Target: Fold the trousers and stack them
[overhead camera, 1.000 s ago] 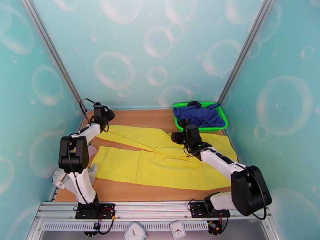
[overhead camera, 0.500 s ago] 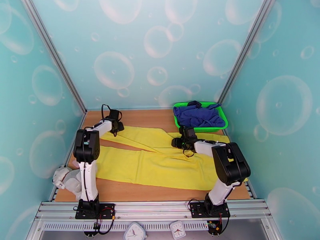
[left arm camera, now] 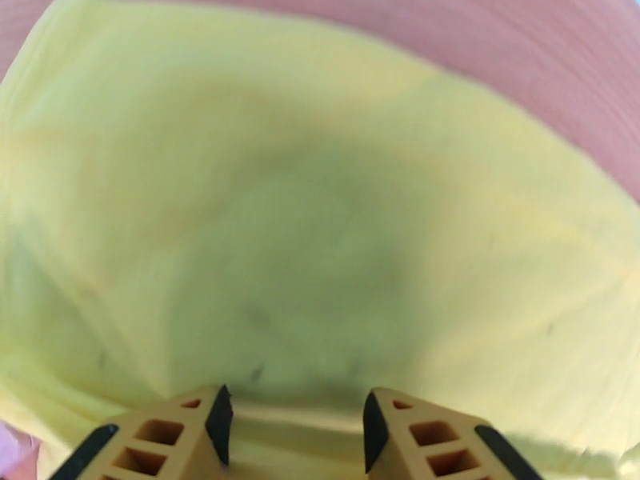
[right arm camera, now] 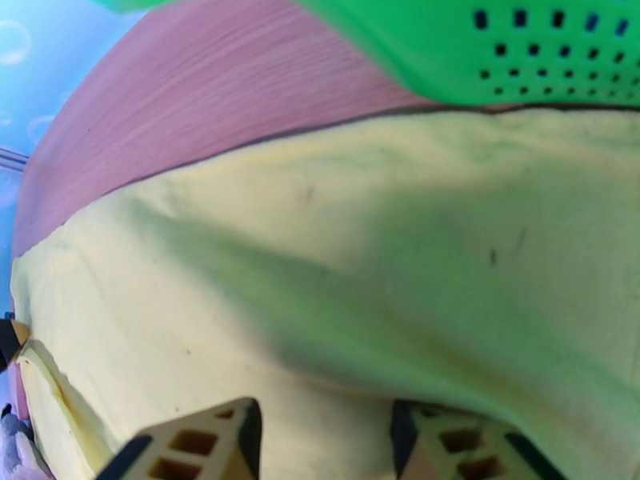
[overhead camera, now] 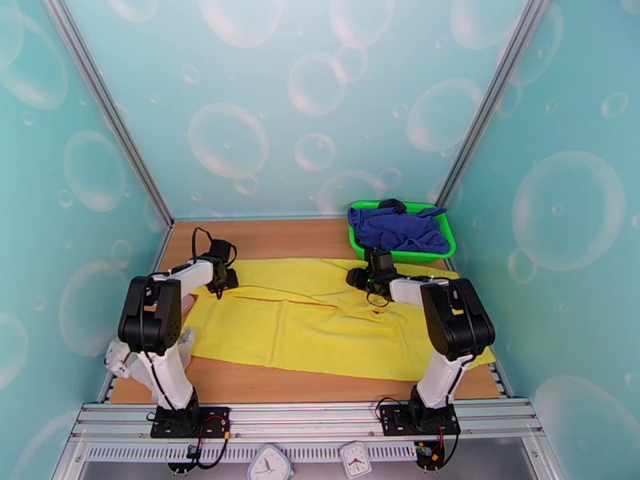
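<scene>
wooden bench holds your trousers; left claw at ten o'clock, right claw at one, both half-wide, poised to fold.

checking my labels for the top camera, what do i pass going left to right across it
small grey-white stuffed toy → left hand → right hand → green basket, whose left end starts just behind the right hand and whose bulk lies further right

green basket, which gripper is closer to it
Right. The right gripper is over the trousers just in front of the green basket; the left gripper is at the trousers' opposite end, far to its left.
</scene>
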You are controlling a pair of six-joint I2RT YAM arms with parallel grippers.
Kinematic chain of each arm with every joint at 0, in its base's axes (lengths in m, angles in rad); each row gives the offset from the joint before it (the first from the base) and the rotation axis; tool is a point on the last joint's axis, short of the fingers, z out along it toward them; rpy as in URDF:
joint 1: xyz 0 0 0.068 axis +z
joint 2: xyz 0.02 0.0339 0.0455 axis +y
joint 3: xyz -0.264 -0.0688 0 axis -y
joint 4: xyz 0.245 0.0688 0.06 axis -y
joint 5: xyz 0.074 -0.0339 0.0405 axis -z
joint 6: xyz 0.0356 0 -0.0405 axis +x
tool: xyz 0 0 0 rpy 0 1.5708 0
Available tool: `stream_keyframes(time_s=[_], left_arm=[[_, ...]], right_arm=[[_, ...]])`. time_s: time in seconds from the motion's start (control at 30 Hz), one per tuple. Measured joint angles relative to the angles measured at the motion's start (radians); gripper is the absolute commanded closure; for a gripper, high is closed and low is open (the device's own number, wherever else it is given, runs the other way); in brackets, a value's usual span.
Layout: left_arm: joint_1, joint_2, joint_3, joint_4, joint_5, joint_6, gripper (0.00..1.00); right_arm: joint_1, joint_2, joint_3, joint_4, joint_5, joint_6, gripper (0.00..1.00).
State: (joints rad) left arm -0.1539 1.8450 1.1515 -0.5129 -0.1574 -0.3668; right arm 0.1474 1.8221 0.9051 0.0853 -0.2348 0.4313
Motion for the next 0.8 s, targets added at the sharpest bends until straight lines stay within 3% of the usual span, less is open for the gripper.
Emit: stream_keyframes(time_s=[0.2,0.33,0.6,0.8], left_arm=[[-0.030,-0.164,-0.121,-0.003,0.040,-0.004,0.50],[-0.023,-0.158,-0.076,-0.005,0.018,-0.004,0.50],[0.097,0.182,0.336,0.026,0.000,-0.005,0.50],[0.142,0.299,0.384,0.016,0.008,-0.032,0.50]], right_arm=[[0.000,0.000,0.000,0.002,0.004,0.003,0.52],[-0.003,-0.001,-0.003,0.006,0.004,0.003,0.52],[-0.023,-0.057,-0.057,0.000,0.029,0.003,0.51],[-0.045,-0.109,-0.103,-0.007,0.035,0.003,0.49]])
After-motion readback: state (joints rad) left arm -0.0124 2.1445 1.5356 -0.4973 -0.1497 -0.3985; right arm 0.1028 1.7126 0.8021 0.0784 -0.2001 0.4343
